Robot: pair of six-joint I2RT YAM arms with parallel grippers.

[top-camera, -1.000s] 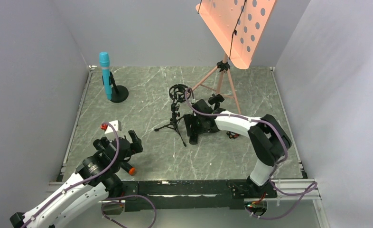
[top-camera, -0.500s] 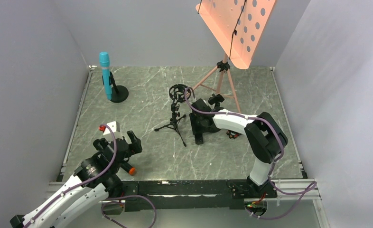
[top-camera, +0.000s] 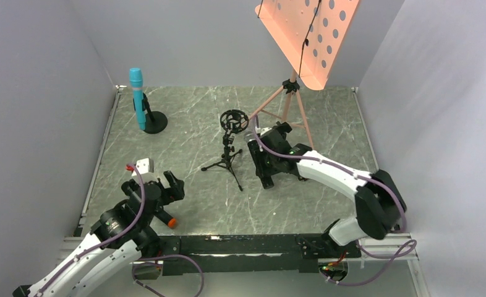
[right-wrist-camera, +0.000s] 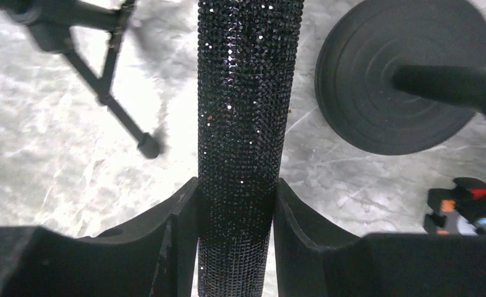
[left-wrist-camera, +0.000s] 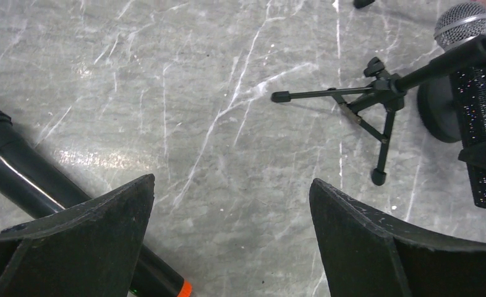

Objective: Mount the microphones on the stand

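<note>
Left gripper [left-wrist-camera: 231, 184]: fingers spread wide with nothing between them, hovering low over the table at the near left.
Orange-ended microphone [left-wrist-camera: 18, 164]: lies flat on the table, partly under the left finger; not yet picked up.
Tripod stand [top-camera: 228, 158]: mid-table, its shock-mount ring [top-camera: 234, 120] vacant.
Right gripper [right-wrist-camera: 235, 183]: both fingers pressed against the barrel of the black glitter microphone [right-wrist-camera: 247, 93], which is lifted off the table.
Glitter microphone position: just right of the tripod, with its silver mesh head [left-wrist-camera: 463, 18] at the far end, close beside the ring but not in it.
Round-base stand [right-wrist-camera: 407, 74]: just beside the held microphone; whether it has a free clip I cannot tell.
Teal microphone [top-camera: 137, 99]: upright in its own round-base stand [top-camera: 156, 122] at the far left.
Pink music stand [top-camera: 305, 37]: at the back, apart from the work.
Progress: by my reading one of three is mounted, one is in hand and about to be seated, and one has yet to be picked up.
Change from a second ago: the right arm's elbow has swung outward to the right and the glitter microphone has been raised a little; the left gripper has barely shifted, and the orange-ended microphone has not moved.
</note>
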